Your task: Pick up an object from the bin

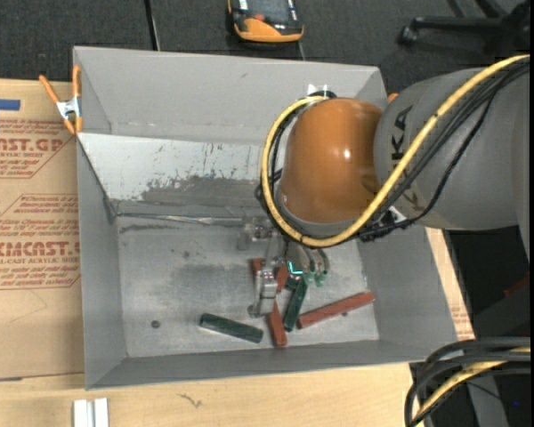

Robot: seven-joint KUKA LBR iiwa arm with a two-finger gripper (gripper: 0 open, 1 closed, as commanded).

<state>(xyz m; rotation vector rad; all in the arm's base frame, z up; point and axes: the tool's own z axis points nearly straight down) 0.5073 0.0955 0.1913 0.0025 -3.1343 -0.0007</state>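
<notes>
camera view | gripper (267,294) amid red and green sticks (335,310) | opening: cannot tell

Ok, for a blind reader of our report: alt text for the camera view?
The arm's pincer hangs low over a small heap of red-brown and dark green sticks in the grey bin; one dark green bar lies apart, on the view's left.

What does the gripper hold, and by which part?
Cannot tell: the gripper sits low among red-brown sticks and dark green sticks on the bin floor.
</notes>
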